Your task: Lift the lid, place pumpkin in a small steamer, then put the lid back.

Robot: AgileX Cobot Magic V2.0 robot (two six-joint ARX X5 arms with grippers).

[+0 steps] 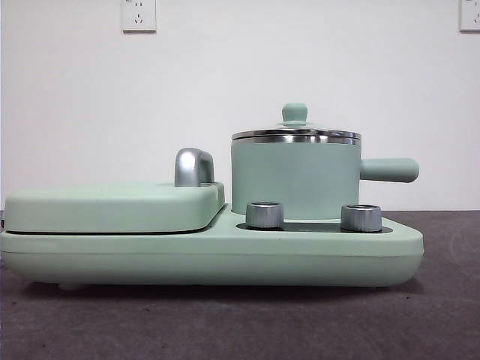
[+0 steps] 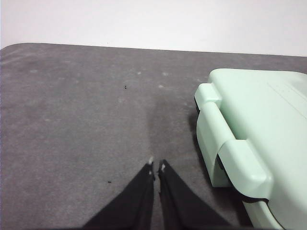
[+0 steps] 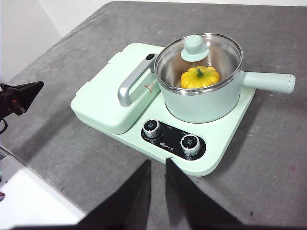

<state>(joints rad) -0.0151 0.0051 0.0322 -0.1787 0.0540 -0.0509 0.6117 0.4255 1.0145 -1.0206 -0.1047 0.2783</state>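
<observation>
Front view, read from the left, shows the flat griddle cover (image 1: 112, 206) with its chrome handle (image 1: 193, 166), then the steamer (image 1: 296, 180) standing on the long appliance base (image 1: 210, 259), with two chrome knobs (image 1: 265, 214) in front of it and its side handle (image 1: 388, 169) pointing away to the right. The lid (image 1: 295, 133) sits square on the steamer's rim, its green knob (image 1: 295, 112) upright, and no arm enters this picture. Left wrist view has the left tool (image 2: 157, 165) clenched, tips all but touching, hanging over bare grey tabletop (image 2: 72, 120) just beside one end of the cover (image 2: 254, 134), grasping nothing. Right wrist view looks down from well above: the pumpkin (image 3: 200, 77) already lies inside the steamer (image 3: 201, 91), seen through the glass of the lid (image 3: 198, 60), which covers the pot. The right tool (image 3: 158, 163) is clenched too, its jaws parted only by a narrow slit, empty, and well apart from the pot; a dark tip at that picture's edge (image 3: 19, 96) looks like the other arm. As I judge it, all three steps appear done: lid on, pumpkin within, both tools free of the things. What remains is only to hold both arms clear; any further move calls for nothing more than keeping away from the knob and the side handle, so that the seated lid is not nudged askew.
</observation>
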